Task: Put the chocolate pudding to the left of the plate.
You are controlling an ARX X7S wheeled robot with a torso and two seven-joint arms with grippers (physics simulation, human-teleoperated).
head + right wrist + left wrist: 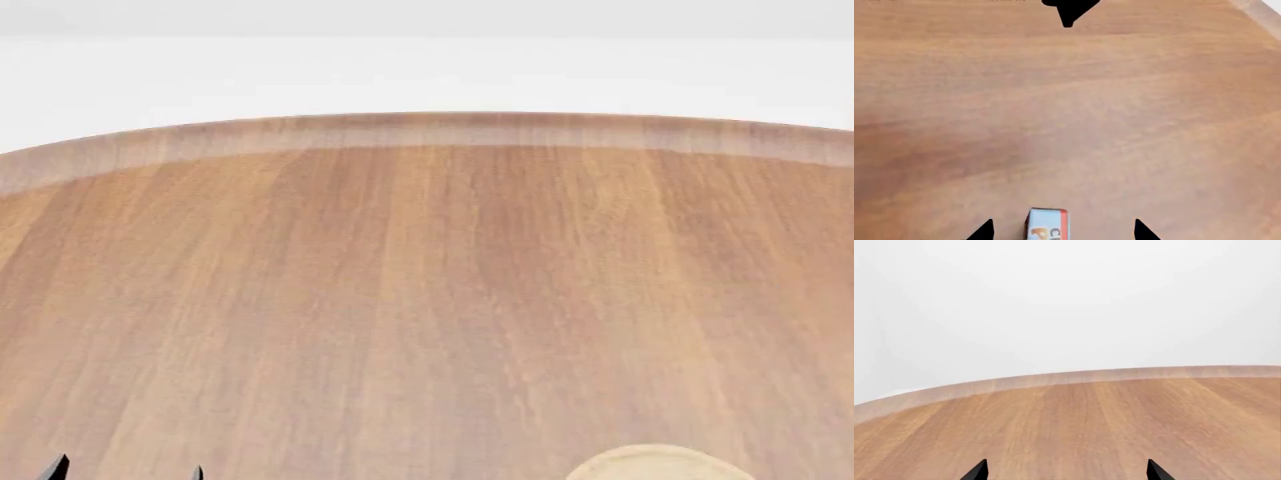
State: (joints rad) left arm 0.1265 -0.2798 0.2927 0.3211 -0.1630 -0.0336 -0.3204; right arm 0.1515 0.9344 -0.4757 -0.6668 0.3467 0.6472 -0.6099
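Note:
The chocolate pudding (1047, 224) shows only in the right wrist view, as a small carton with a light blue top and a red edge, standing on the wooden table. My right gripper (1063, 231) is open, with the carton between its two fingertips and a gap on each side. The plate (661, 465) is a pale wood disc, only its far rim showing at the bottom right of the head view. My left gripper (1069, 472) is open and empty over bare table, and its tips show at the bottom left of the head view (130, 472).
The round wooden table (427, 300) has a lighter rim, with its far edge (427, 130) against a white background. A black pointed shape (1067, 10) shows beyond the carton in the right wrist view. The table edge (1261, 12) is at that view's corner.

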